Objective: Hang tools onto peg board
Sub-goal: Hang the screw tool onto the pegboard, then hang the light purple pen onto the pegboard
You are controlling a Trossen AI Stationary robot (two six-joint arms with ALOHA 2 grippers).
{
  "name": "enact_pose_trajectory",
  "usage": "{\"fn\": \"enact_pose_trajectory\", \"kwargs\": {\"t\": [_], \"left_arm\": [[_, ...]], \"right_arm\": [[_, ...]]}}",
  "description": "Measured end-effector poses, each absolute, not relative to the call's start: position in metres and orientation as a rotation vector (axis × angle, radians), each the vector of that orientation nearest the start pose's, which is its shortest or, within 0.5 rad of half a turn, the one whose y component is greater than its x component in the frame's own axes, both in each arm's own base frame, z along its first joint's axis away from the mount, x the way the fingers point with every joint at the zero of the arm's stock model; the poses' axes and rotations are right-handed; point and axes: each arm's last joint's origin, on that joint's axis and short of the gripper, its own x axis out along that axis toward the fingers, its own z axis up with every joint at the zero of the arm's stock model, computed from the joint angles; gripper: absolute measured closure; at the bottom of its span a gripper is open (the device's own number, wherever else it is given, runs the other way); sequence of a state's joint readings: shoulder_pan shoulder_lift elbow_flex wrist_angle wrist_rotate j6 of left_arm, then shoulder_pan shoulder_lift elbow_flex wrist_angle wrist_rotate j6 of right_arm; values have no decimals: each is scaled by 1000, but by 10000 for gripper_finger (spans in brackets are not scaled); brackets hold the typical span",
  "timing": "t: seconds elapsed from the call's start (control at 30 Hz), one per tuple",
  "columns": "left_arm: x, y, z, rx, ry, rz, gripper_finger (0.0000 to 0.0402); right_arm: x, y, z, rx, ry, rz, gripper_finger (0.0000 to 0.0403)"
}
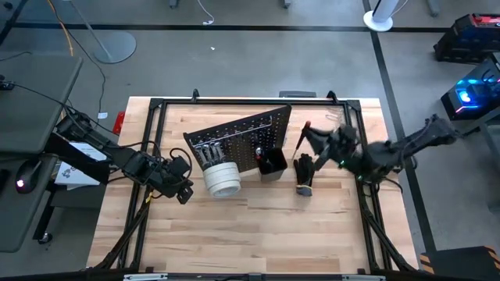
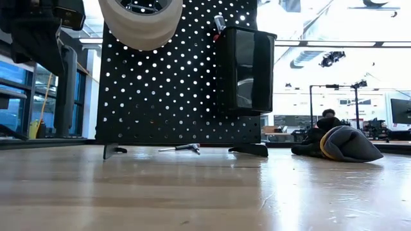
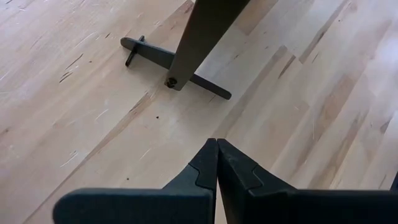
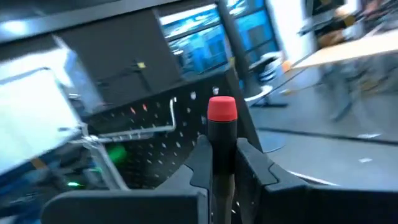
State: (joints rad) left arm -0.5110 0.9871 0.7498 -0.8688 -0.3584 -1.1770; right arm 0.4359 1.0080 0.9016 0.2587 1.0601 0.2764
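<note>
Gripping a red-capped screwdriver (image 4: 221, 134) between clenched fingers, the right gripper (image 4: 222, 163) is hovering just beside the peg board (image 1: 238, 136), which is standing mid-table carrying tape rolls (image 1: 223, 178). Left gripper (image 3: 216, 163) is waiting, pinched empty, near the board's foot (image 3: 174, 59).

The high view looks straight down on the whole bench (image 1: 258, 218). The low view looks level across it, near the peg board (image 2: 173, 83), which both views share. Each wrist view looks past its own claw.
</note>
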Motion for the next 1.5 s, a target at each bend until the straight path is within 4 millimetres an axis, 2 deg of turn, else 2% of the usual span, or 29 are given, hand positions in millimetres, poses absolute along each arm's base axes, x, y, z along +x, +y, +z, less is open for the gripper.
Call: {"fn": "enact_pose_trajectory", "kwargs": {"t": [0.2, 0.33, 0.57, 0.67, 0.87, 1.0, 1.13, 1.27, 1.37, 1.5], "left_arm": [[152, -74, 240, -607, 919, 448, 401], [152, -74, 240, -608, 920, 448, 402], [152, -74, 240, -607, 920, 448, 401], [152, -74, 240, -607, 920, 448, 402], [152, -74, 240, -605, 920, 447, 401], [152, -74, 240, -607, 921, 448, 401], [152, -74, 239, -606, 932, 448, 401], [150, -73, 238, -617, 951, 459, 401], [150, -73, 238, -637, 964, 461, 402], [150, -74, 238, -655, 965, 466, 401]], "right_arm": [[242, 89, 339, 328, -155, -727, 379], [261, 90, 323, 322, -152, -788, 379], [272, 87, 310, 228, -100, -829, 378], [273, 87, 310, 140, -58, -818, 344], [272, 87, 314, 136, -74, -816, 208], [265, 90, 323, 129, -88, -765, 160], [244, 97, 338, 149, -102, -743, 155], [214, 86, 348, 413, -166, -768, 168], [201, 73, 343, 525, -115, -707, 183], [199, 54, 330, 622, 19, -677, 202]]}}
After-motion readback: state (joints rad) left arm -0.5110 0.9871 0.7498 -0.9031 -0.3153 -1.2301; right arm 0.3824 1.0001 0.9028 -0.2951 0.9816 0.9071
